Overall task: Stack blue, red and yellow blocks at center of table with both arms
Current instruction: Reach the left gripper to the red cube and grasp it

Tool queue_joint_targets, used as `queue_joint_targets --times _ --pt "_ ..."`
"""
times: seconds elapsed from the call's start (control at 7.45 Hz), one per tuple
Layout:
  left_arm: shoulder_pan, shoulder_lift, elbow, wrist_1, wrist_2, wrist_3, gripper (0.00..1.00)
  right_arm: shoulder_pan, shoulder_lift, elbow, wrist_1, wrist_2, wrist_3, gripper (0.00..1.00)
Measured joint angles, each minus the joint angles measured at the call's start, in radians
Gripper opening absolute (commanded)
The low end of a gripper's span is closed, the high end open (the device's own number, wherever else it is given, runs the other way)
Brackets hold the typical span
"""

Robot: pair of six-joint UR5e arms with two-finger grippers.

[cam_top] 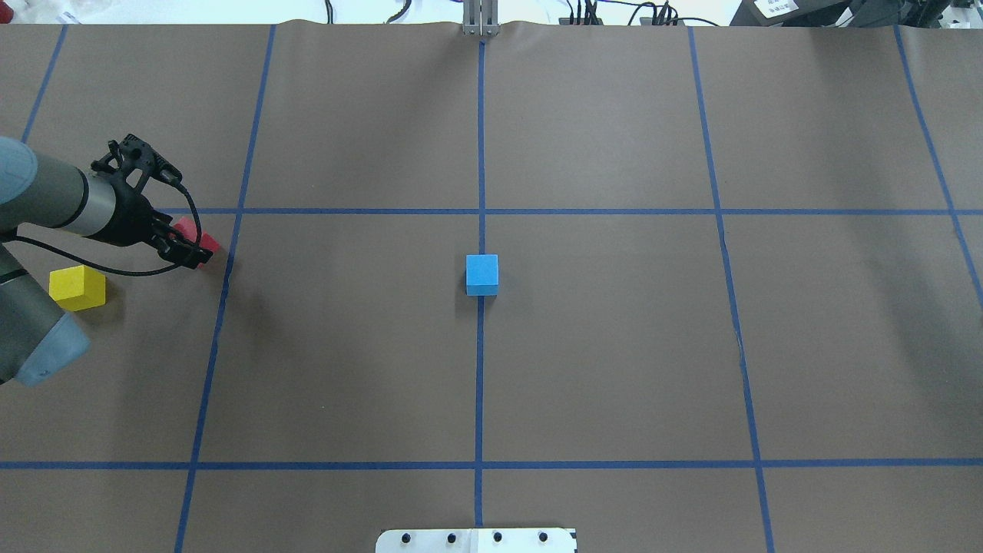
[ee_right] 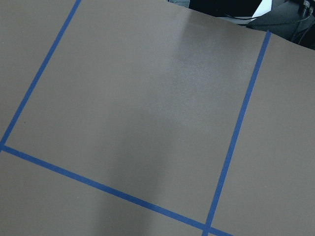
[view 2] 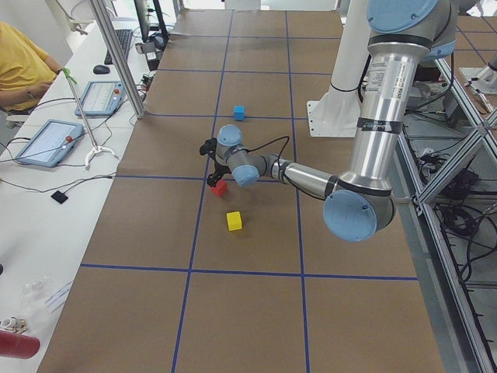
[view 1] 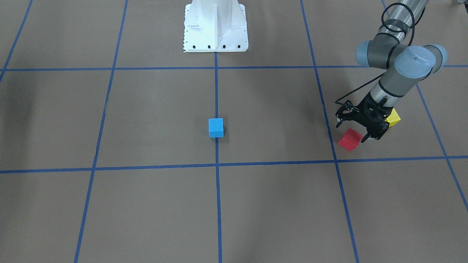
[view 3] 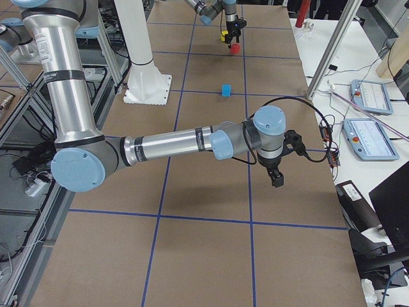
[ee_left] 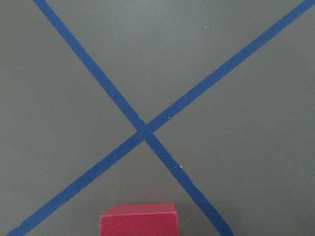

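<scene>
Blue block: the blue block [view 1: 215, 127] sits flat at the middle of the table [view 1: 153, 120], on the centre tape line [view 1: 216, 91], with nothing stacked on it and well apart from the other two blocks.
Red block: the red block [view 1: 349, 140] lies on the robot's left half of the table, roughly halfway between the robot's edge and the operators' edge. It is turned at an angle to the tape grid and lies just beside a tape line.
Yellow block: the yellow block [cam_top: 77, 287] rests on the table near the red one, closer to the left edge and a little nearer the robot's edge. In the front-facing view the wrist partly hides it.
Left gripper: the left gripper [view 1: 351, 130] points down over the red block with its fingers spread apart, one to each side of the block. It appears to hang just above the block rather than grip it, though whether they touch cannot be settled. The left wrist view shows only the block's top at its bottom edge, plus a tape crossing.
Right gripper: the right gripper [view 3: 277, 179] hangs over the table toward the edge on the robot's right, nearer the operators' edge. It shows only in the side view, with its fingers spread apart.
Right wrist view: brown table surface and tape lines, with the table's edge and dark equipment beyond it at the top.
</scene>
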Motion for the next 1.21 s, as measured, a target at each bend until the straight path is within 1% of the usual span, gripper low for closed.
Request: queue_joint_targets --times 0.27,0.67,0.81,0.94,1.07,1.21 --pt "-0.036 -0.005 0.025 0.003 -0.045 0.02 0.99 0.0 0.001 0.002 0.0 0.0 0.001 1.0" --pt "-0.042 -0.044 0.083 -0.001 -0.053 0.025 0.99 0.0 0.0 0.0 0.0 -0.002 -0.002 1.0" --pt "-0.041 -0.05 0.097 -0.002 -0.053 0.023 0.91 0.0 -0.001 0.0 0.0 -0.002 -0.003 1.0" --pt "-0.04 -0.056 0.116 -0.003 -0.052 0.024 0.86 0.0 -0.001 -0.002 0.0 -0.002 -0.003 1.0" --pt "-0.039 -0.062 0.133 -0.004 -0.051 0.024 0.86 0.0 -0.002 -0.002 0.0 -0.002 -0.004 1.0" --pt "-0.039 -0.065 0.14 -0.006 -0.051 0.022 0.68 0.0 -0.002 -0.003 0.0 -0.002 -0.003 1.0"
